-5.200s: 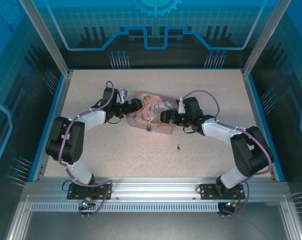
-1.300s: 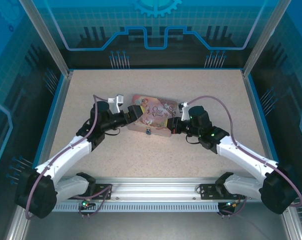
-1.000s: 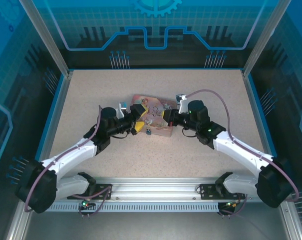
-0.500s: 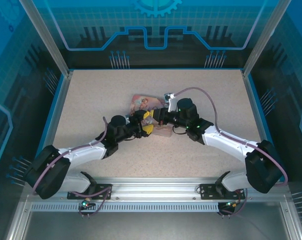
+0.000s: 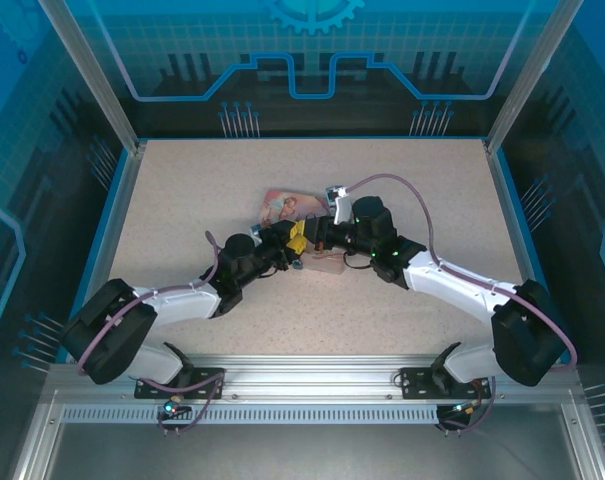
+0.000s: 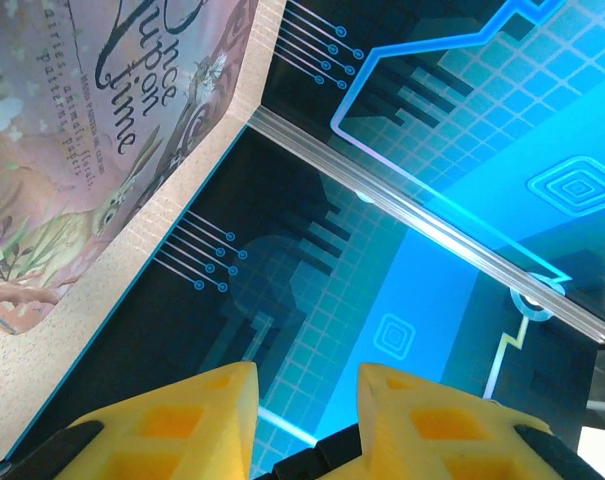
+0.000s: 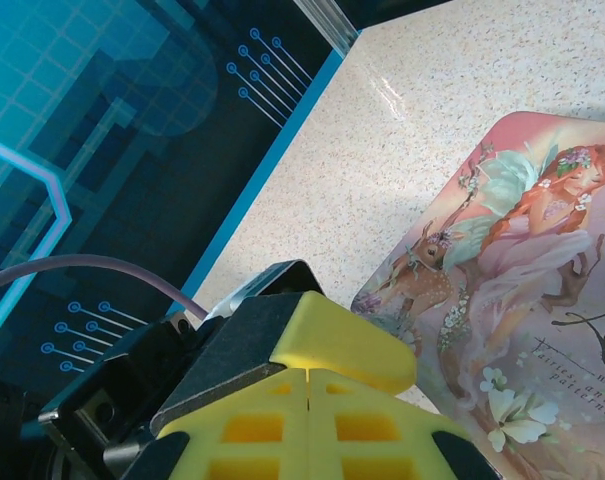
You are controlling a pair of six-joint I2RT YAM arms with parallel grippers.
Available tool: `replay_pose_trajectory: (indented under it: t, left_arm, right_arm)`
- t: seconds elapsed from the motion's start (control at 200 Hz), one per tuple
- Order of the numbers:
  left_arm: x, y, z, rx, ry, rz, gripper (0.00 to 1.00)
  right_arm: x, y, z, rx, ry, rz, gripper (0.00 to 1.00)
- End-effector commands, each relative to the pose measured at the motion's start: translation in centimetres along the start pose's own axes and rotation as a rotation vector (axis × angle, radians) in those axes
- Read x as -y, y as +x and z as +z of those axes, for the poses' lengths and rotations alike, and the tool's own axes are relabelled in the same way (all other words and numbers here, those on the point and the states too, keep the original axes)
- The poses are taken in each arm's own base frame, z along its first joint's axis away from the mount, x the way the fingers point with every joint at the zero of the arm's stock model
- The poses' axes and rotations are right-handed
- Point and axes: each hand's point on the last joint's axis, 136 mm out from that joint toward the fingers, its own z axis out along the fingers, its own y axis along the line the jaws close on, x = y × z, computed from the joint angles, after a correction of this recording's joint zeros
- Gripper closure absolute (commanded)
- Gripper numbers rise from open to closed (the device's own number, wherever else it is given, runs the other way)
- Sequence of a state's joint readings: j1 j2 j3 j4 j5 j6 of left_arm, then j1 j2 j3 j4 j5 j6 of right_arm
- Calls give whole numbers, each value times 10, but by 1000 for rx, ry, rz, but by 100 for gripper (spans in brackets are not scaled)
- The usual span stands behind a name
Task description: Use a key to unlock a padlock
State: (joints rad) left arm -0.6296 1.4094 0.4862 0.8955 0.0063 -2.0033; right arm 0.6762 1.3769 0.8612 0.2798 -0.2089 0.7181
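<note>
The pink pictured tin (image 5: 280,207) lies mid-table, and both grippers meet over its near side. My left gripper (image 5: 296,240) is open; in its wrist view the yellow fingers (image 6: 187,415) stand apart around my left gripper (image 6: 307,378), with nothing between them and the tin (image 6: 92,150) off to the left. My right gripper (image 5: 319,238) is shut, jaws pressed flat together in the wrist view, my right gripper (image 7: 309,372) beside the tin (image 7: 522,290). A yellow finger (image 7: 347,340) of the left gripper lies across its tips. A small blue padlock (image 5: 298,265) shows at the tin's front. The key is hidden.
The tin's pale front wall (image 5: 328,264) sits just below the right gripper. Speckled tabletop (image 5: 412,190) stretches around the tin to blue rails (image 5: 110,230) and glass walls. Both forearms lie low across the near half of the table.
Both grippers have closed in from the tin's ends to meet over its near middle. The tin lies almost where it was, at the same angle. The key seen on the table in the oldest frame is gone from there.
</note>
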Motion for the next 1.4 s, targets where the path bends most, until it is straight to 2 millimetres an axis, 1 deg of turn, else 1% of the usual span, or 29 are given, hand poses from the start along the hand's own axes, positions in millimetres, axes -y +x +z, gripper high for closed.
replay_pose_trajectory:
  t: [0.0, 0.075, 0.22, 0.32, 0.345, 0.425, 0.47, 0.535, 0.595, 0.65, 0.68, 0.69, 0.715, 0.86, 0.945, 0.95, 0.965, 1.126, 1.256, 1.396]
  left_arm:
    - [7, 2, -3, -1, 48, -194, 69]
    - [6, 1, -4, 2, 44, -193, 73]
    - [9, 1, -5, 4, 57, -185, 81]
    - [8, 1, -5, 4, 52, -180, 82]
    - [8, 1, -5, 2, 50, -179, 81]
    - [5, 0, -6, 10, 32, -177, 67]
    - [2, -1, -8, 17, 18, -180, 62]
    - [2, -3, -11, 33, 13, -191, 58]
    - [6, -5, -15, 51, 29, -204, 54]
    - [10, -5, -19, 65, 38, -210, 52]
    - [11, -5, -21, 72, 35, -211, 51]
    - [12, -5, -21, 74, 33, -211, 50]
    - [13, -4, -23, 77, 30, -209, 49]
    - [18, -2, -30, 89, 26, -197, 46]
    - [18, -2, -32, 94, 25, -202, 44]
    - [18, -2, -33, 94, 24, -202, 44]
    - [18, -2, -33, 96, 23, -203, 43]
    - [25, 1, -34, 86, 46, -214, 41]
    - [30, 0, -34, 89, 72, -224, 41]
    - [34, -3, -35, 101, 106, -232, 42]
  right_arm:
    - [-3, 6, -7, -9, 13, -15, 100]
    - [-1, 7, -9, -11, 21, -16, 100]
    - [2, 11, -11, -21, 34, -14, 100]
    - [3, 13, -12, -23, 40, -15, 100]
    - [4, 13, -12, -23, 43, -13, 100]
    - [2, 9, -13, -10, 41, -21, 100]
    - [1, 6, -14, -2, 40, -29, 100]
    - [-3, -1, -16, 19, 38, -43, 100]
    - [-6, -8, -18, 45, 32, -52, 100]
    - [-9, -12, -17, 66, 21, -52, 100]
    - [-8, -12, -16, 62, 19, -45, 100]
    - [-11, -15, -15, 78, 6, -49, 100]
    - [-14, -17, -14, 85, -6, -50, 100]
    - [-19, -21, -1, 100, -40, -39, 100]
    - [-21, -19, 6, 95, -53, -36, 100]
    - [-26, -24, 6, 104, -63, -40, 100]
    - [-29, -28, 7, 114, -71, -44, 100]
    - [-40, -32, 17, 115, -101, -51, 100]
    - [-45, -27, 23, 96, -115, -44, 100]
    - [-42, -11, 25, 67, -103, -22, 100]
